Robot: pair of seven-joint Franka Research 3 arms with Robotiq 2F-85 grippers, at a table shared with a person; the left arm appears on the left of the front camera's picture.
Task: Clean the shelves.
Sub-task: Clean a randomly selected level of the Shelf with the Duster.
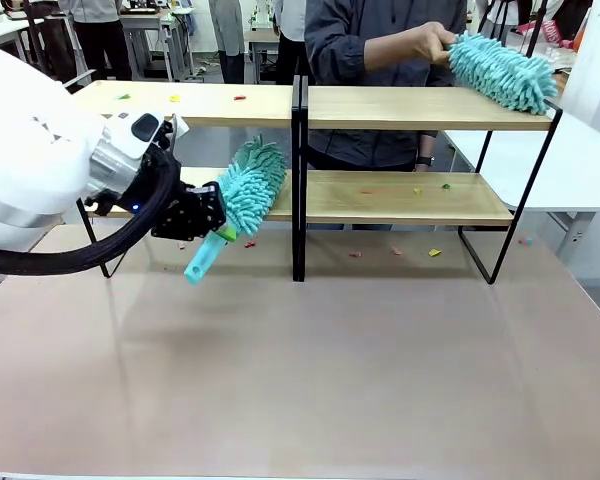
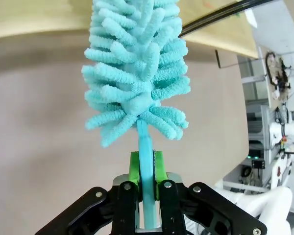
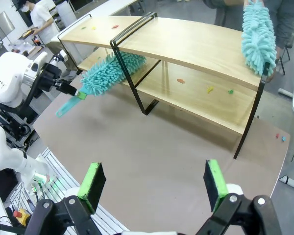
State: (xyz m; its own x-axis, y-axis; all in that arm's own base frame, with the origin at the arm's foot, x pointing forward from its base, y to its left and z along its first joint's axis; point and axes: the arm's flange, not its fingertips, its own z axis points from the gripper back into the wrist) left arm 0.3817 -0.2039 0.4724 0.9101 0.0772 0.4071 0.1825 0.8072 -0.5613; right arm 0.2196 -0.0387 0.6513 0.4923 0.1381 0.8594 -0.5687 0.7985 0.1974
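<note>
left claw (image 2: 147, 169) clamped hard on the thin handle of the teal duster (image 1: 250, 185), just below the head. right claw (image 3: 153, 181) wide open, empty. shelves (image 1: 410, 108) stand at far side of the tabletop (image 1: 300, 380). duster head is at the lower left board, probably touching, can't confirm. rack looks stiff but light and may slide if shoved, so brush it with the soft head only, no grabbing. central upright (image 1: 298, 180) just right of the head, top board overhead. near side open. person's hand (image 1: 430, 45) is working top right, well apart.

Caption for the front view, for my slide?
Cleaning the shelves: robot's left hand holds a teal duster at the lower board, a person holds another duster on top.
</note>
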